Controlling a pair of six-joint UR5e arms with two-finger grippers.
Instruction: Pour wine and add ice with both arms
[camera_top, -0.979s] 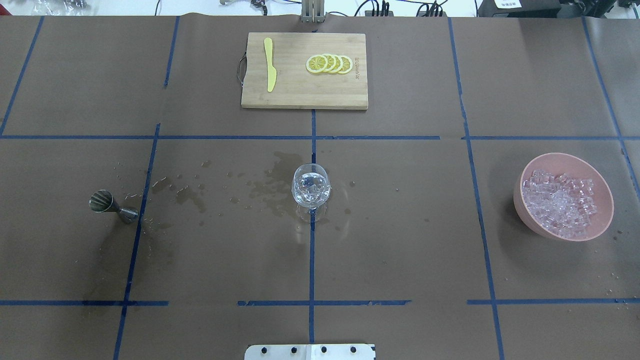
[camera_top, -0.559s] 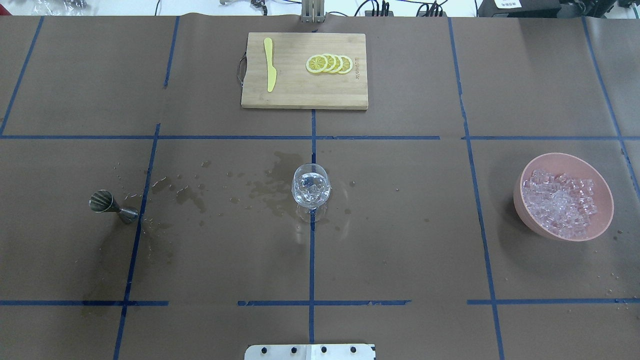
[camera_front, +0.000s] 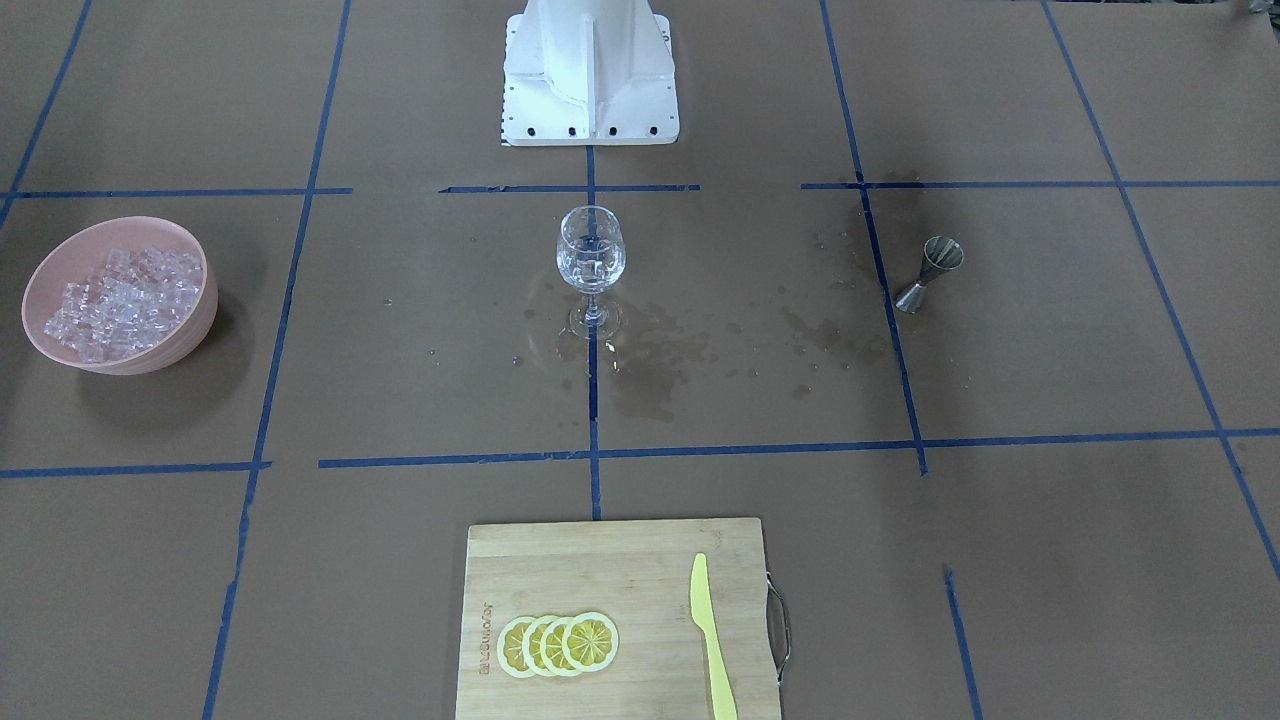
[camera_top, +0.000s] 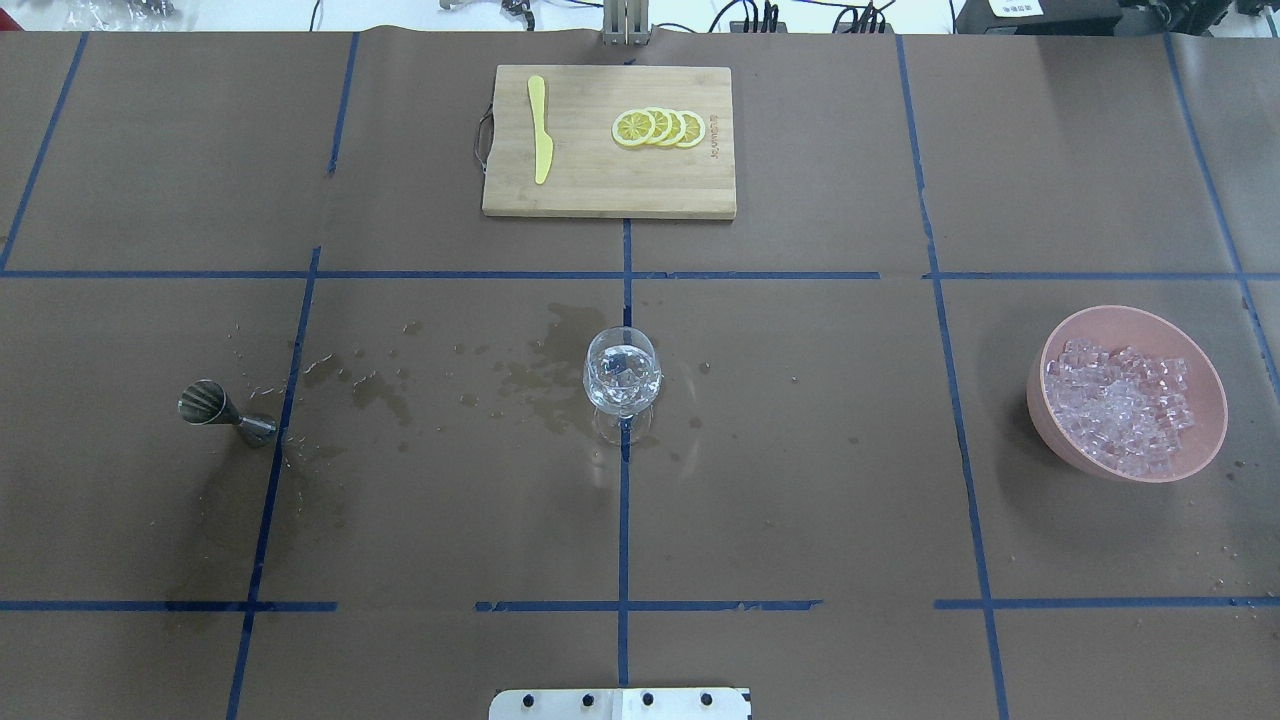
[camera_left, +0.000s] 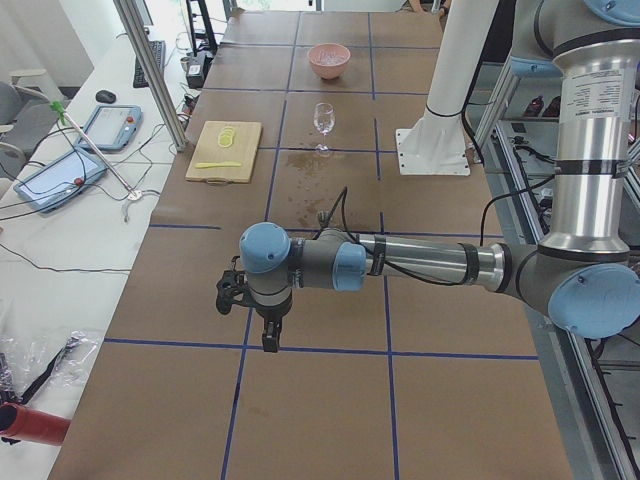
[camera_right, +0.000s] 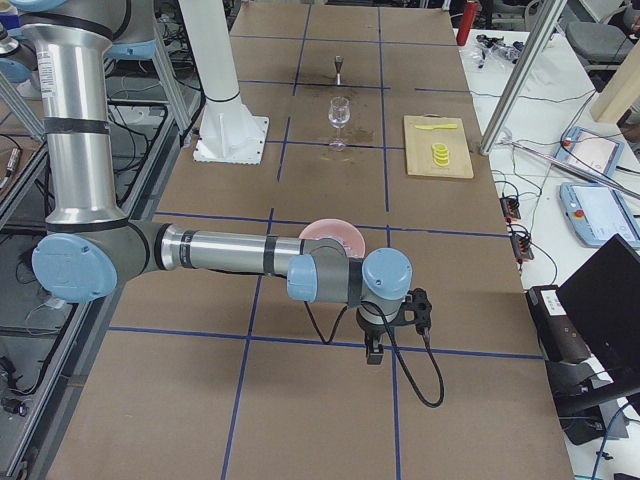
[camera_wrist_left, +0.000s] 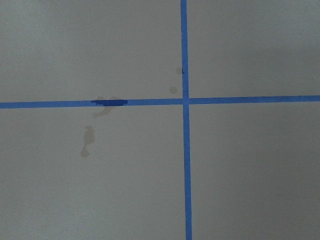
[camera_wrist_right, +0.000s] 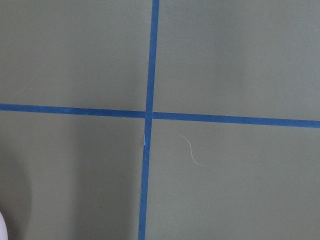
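Nothing has moved: the glass (camera_top: 621, 378) holds ice (camera_top: 620, 368). Left claw (camera_left: 270, 338) and right claw (camera_right: 373, 350) hang parked and empty, and I cannot tell whether they are open or closed. The task seems finished, with nothing next.

Even bright overhead light, soft shadows, sharp focus

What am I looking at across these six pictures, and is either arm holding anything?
A grey tube-shaped left arm and right arm work at a table covered in brown paper. Two wide views look down from behind and across; two side views show each arm over the paper; the wrist cameras see only paper and blue tape. Mid-table stands a clear stemmed glass among wet stains. A small steel jigger is on the robot's left, a pink bowl of clear ice cubes on its right, a bamboo cutting board with yellow knife and lemon slices beyond. Neither left gripper nor right gripper seems to hold anything.
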